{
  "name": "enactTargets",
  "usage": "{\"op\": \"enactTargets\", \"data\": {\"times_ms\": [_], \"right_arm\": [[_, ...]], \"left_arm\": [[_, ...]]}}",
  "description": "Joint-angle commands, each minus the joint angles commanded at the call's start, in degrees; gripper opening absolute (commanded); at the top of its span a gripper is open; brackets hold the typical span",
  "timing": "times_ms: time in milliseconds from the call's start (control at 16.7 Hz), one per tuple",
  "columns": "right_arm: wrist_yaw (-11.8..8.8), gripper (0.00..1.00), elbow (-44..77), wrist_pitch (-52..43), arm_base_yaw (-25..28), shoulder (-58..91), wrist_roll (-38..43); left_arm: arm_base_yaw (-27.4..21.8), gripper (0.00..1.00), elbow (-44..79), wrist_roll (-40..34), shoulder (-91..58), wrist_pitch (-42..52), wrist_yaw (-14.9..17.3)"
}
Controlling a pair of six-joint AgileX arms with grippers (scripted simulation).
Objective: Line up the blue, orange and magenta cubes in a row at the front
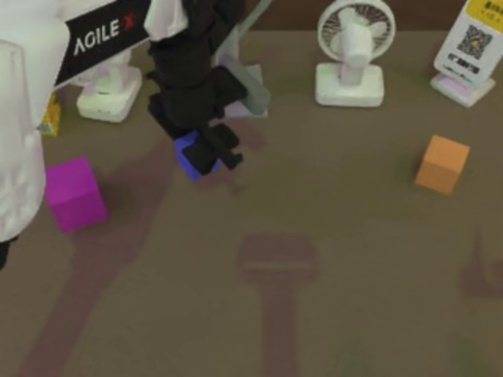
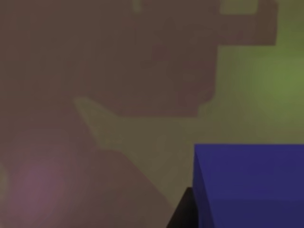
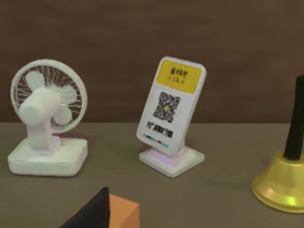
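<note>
Top view: blue cube (image 1: 189,149) between the left jaws (image 1: 211,153), table-level.

Lighting: dim, warm, even; no glare. Shadows: my left arm (image 1: 94,35) casts long reddish-brown bands across the table (image 1: 354,259), soft-edged. Focus: all views slightly blurred; the blue cube (image 2: 249,183) looms close in my left wrist view.

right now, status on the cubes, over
Left gripper down on blue cube, grip unconfirmed. Right arm out of top view. Magenta cube left, orange cube right, both untouched. Row not started.
</note>
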State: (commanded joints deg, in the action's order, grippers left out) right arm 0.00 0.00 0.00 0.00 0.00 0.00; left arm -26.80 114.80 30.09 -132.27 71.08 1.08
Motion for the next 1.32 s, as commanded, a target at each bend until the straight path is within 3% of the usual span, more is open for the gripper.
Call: {"op": "enactTargets", "data": {"times_ms": [360, 840, 960, 1320], "right_arm": [[0.0, 1.00, 0.0, 0.0, 0.0, 0.0, 0.0], [0.0, 1.00, 0.0, 0.0, 0.0, 0.0, 0.0], [0.0, 1.00, 0.0, 0.0, 0.0, 0.0, 0.0], [0.0, 1.00, 0.0, 0.0, 0.0, 0.0, 0.0]], "left_arm": [[-2.6, 0.00, 0.2, 0.6, -0.2, 0.1, -0.1], [-24.2, 0.00, 1.2, 4.2, 1.1, 2.7, -0.2], [-27.7, 0.00, 1.3, 4.8, 1.7, 2.9, -0.2], [-28.6, 0.00, 1.1, 5.0, 1.6, 2.7, -0.2]]}}
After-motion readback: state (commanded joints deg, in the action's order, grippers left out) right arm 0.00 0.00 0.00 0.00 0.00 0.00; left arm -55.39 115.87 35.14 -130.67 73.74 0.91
